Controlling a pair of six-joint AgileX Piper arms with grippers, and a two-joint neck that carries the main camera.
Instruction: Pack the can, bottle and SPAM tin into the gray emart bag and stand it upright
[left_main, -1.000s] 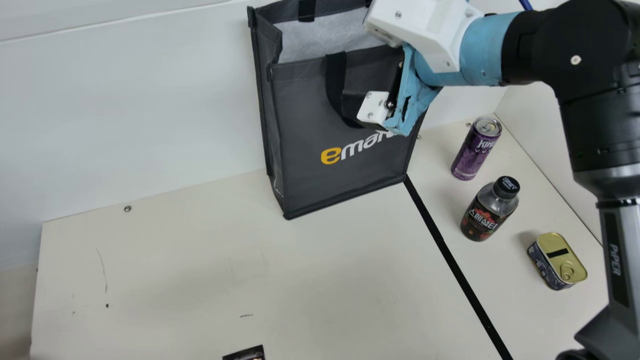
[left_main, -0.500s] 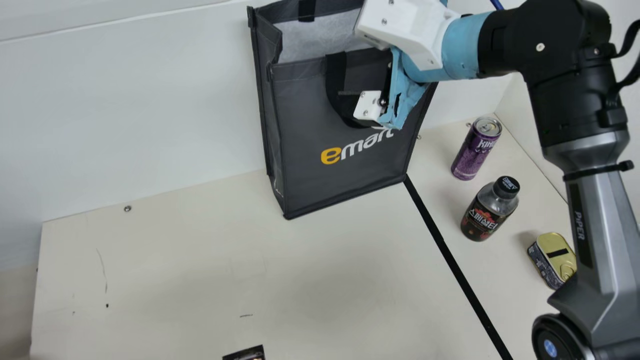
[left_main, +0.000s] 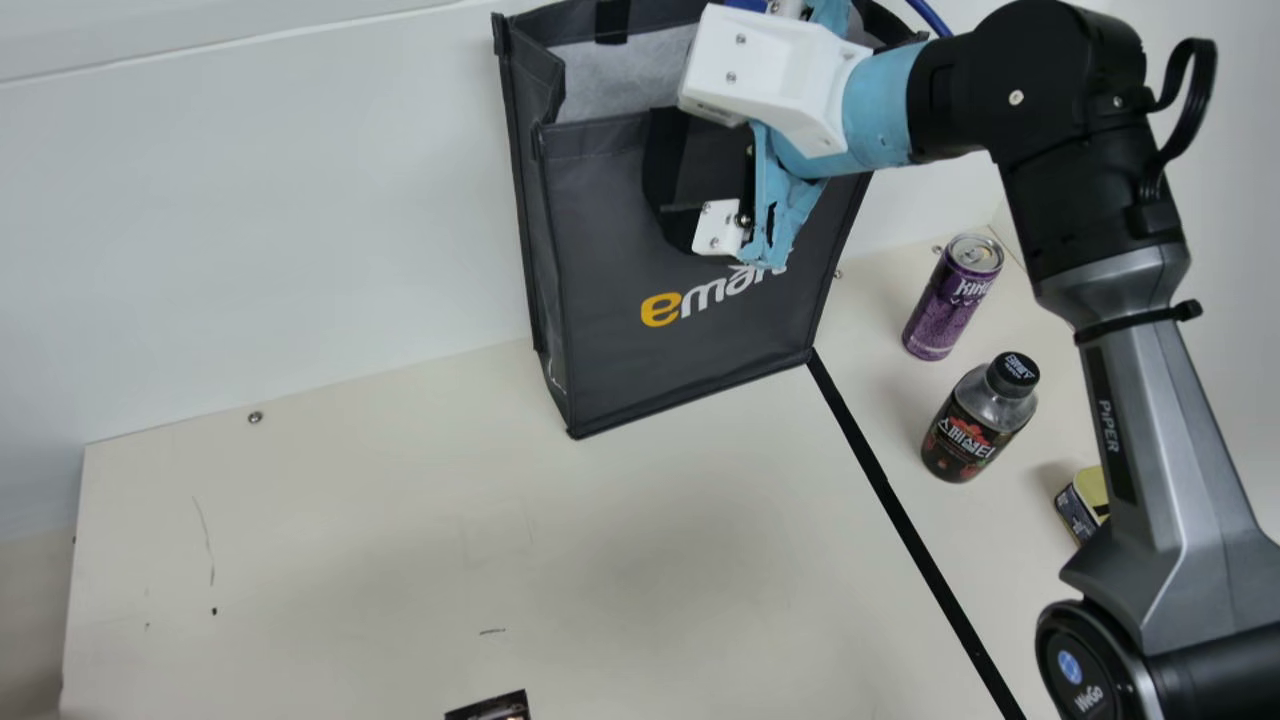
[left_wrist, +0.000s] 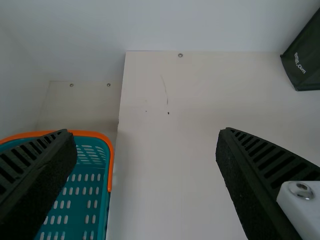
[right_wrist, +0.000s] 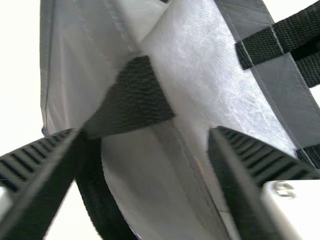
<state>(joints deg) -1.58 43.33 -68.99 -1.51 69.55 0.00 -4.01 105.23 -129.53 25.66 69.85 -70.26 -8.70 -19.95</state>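
Right end effector (left_main: 718, 228) closing at bag (left_main: 600, 320) strap (left_main: 664, 165); can (left_main: 945, 300), bottle (left_main: 966, 440) near; arm (left_main: 1145, 390) half-hides tin (left_main: 1078, 512).

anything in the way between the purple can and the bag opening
Yes: the right pincer is at the front rim of the gray bag, toward the can, and the bag's wall rises between can and opening.

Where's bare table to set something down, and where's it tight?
Bare: table left of the tape, in front of and left of the bag. Crowded: right of tape, with can, bottle, tin; and the bag's rim, at the right gripper.
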